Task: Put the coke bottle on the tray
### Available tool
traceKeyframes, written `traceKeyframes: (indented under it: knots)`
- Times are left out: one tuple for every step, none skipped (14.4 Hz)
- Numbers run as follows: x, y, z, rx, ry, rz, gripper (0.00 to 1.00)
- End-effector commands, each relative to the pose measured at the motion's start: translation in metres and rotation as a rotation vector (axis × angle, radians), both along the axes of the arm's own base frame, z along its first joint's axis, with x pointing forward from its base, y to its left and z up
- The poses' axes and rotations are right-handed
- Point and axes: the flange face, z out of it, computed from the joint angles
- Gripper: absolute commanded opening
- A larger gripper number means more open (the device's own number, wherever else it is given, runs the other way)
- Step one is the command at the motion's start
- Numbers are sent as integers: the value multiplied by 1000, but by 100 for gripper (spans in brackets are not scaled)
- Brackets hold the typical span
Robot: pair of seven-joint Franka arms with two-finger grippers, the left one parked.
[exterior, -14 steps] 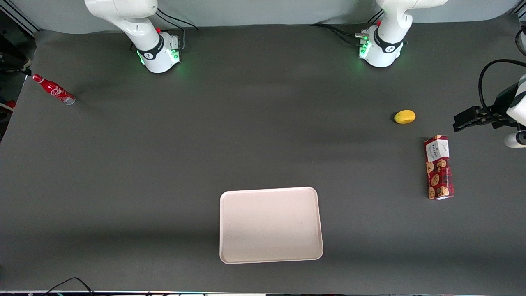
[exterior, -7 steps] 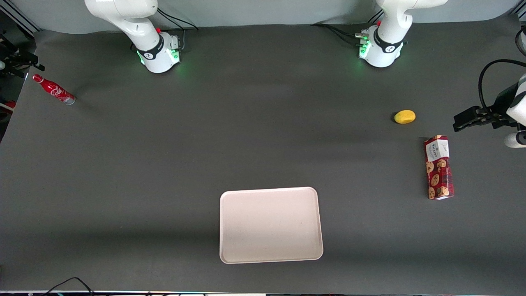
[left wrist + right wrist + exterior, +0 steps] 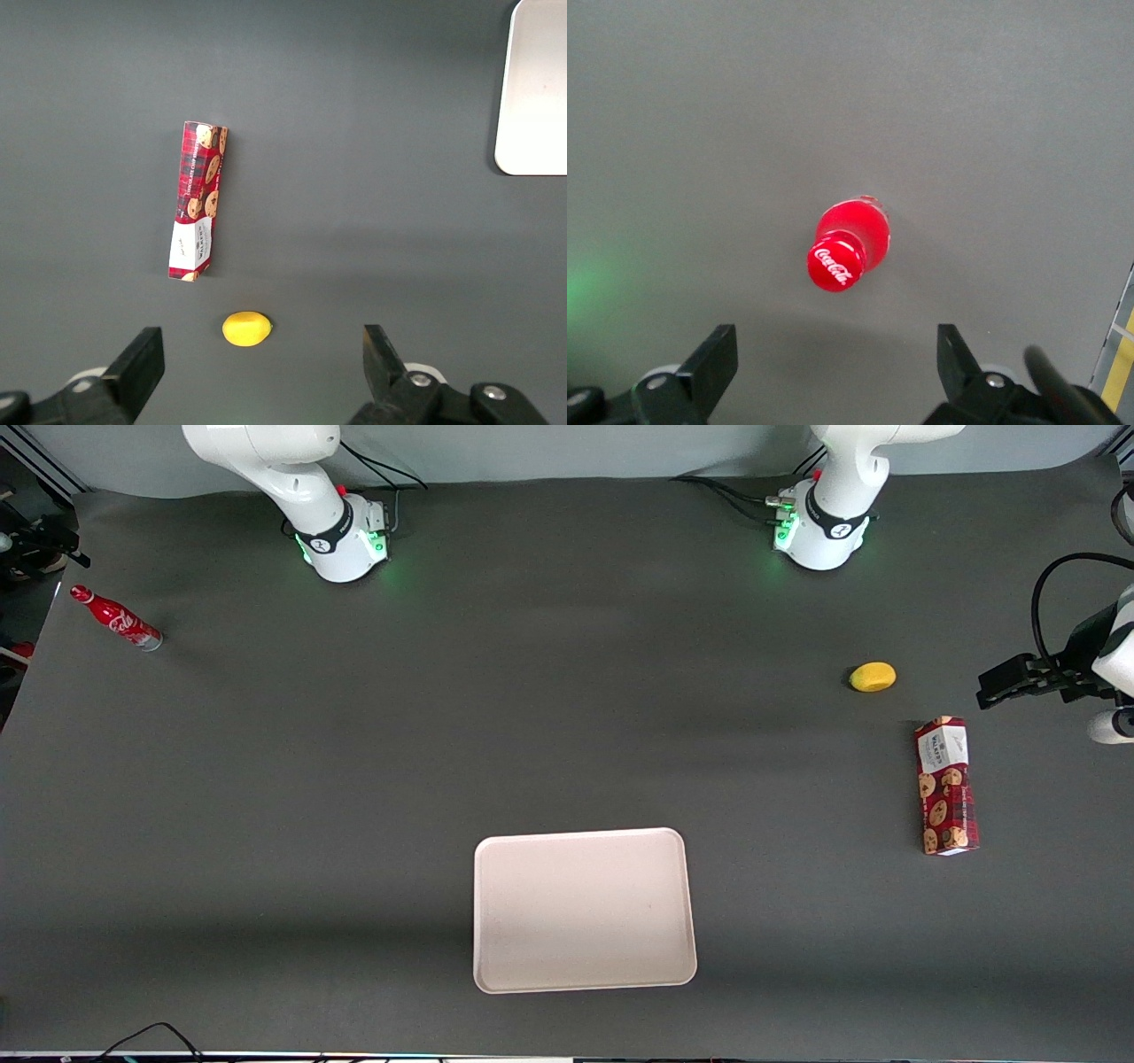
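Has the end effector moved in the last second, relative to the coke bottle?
Yes. The open end effector came into the front view at the working arm's end of the table, and now sits above the standing coke bottle.

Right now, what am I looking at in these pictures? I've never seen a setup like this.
Two white robot arms are fixed to a dark table. One picture looks at them from the front. The other two come from cameras on their wrists, looking down. On the table are a cream tray, a red bottle standing upright, a cookie box and a yellow fruit. The working arm's pincer hangs open above the bottle, at that arm's end of the table, and holds nothing.
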Motion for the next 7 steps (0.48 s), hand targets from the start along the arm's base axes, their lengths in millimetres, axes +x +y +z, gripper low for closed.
traceKeyframes:
  knots:
    - [0, 3, -9, 5, -47, 34, 100]
    - [5, 4, -12, 12, -58, 39, 100]
    - [6, 4, -14, 20, -68, 42, 100]
    - [4, 2, -16, 19, -81, 49, 97]
    - [4, 3, -18, 17, -88, 51, 95]
    - [4, 3, -18, 15, -87, 51, 95]
    - [4, 3, -18, 15, -89, 52, 92]
